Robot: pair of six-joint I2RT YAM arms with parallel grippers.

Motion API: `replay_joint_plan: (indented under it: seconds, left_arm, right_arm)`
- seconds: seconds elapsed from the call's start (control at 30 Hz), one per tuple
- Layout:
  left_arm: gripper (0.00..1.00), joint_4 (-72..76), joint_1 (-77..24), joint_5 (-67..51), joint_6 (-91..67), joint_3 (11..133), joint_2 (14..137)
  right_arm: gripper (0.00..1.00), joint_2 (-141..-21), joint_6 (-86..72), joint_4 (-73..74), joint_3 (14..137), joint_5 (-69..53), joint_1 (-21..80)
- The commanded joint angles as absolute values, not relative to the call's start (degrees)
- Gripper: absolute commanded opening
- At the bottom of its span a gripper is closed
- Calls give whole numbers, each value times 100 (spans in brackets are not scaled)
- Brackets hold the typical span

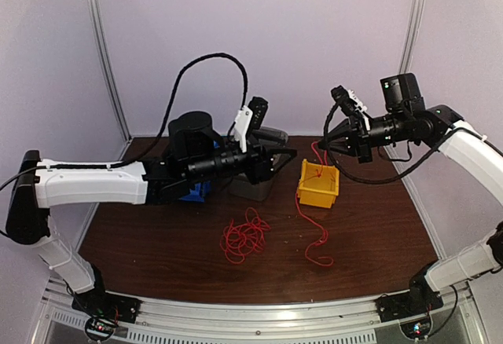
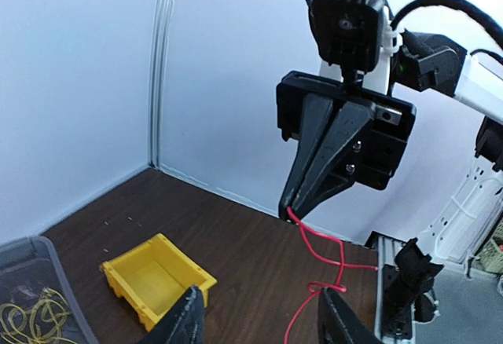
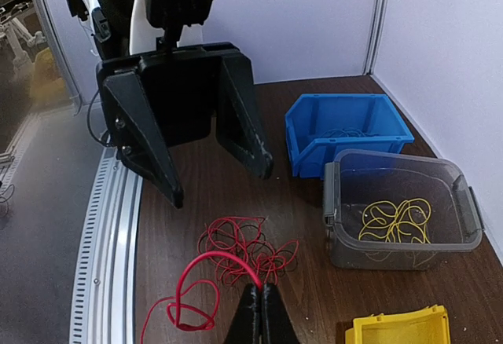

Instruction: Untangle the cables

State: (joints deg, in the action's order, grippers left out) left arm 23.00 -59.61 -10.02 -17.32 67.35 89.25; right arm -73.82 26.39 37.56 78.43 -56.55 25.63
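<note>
Dark wood table (image 1: 157, 242), white walls (image 1: 275, 30). I see my right gripper (image 1: 321, 146) pinched shut on a red cable (image 3: 220, 255), raised above the yellow bin (image 1: 318, 187); the strand hangs down to the table. My left gripper (image 3: 220, 187) faces it, jaws apart, holding nothing, the cable just beyond them. A red tangle (image 1: 244, 238) lies on the table nearby.

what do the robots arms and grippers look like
The left arm and right arm have white shells with black joints. Each trails a thick black braided cable. The left gripper and right gripper are black, with flat, tapering wedge-shaped fingers.
</note>
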Motion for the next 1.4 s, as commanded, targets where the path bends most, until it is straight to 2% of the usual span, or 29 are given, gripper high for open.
replay_joint_plan:
  seconds: [0.0, 0.1, 0.2, 0.33, 0.6, 0.8, 1.13, 1.37]
  left_arm:
    - [55, 2332, -6059, -1502, -1994, 6898, 9160]
    - [57, 2224, -6062, -1634, -1856, 6886, 9259]
    - [46, 1823, -6062, -1905, -1999, 7182, 9492]
    - [39, 1685, -6064, -1854, -2798, 7249, 9683]
    - [37, 2344, -6026, -1845, -4200, 6924, 9603]
    - [29, 2510, -5733, -1853, -5309, 6910, 9853]
    - [20, 2762, -5704, -2368, -5572, 7084, 10166]
    - [19, 2773, -5652, -2252, -5853, 6980, 10080]
  right_arm:
    - [0, -7317, 2479, 3500, 7696, -5533, 2709]
    - [0, -7321, 2413, 3485, 7695, -5593, 2752]
    - [0, -7322, 2224, 3327, 7666, -5230, 2828]
    - [0, -7374, 2026, 3062, 7632, -4413, 2864]
    - [0, -7396, 2175, 3030, 7542, -3741, 3096]
    - [0, -7384, 2294, 3058, 7540, -3409, 3315]
    - [0, -7383, 2363, 3072, 7559, -3293, 3404]
    - [0, -7392, 2497, 3072, 7452, -3089, 3464]
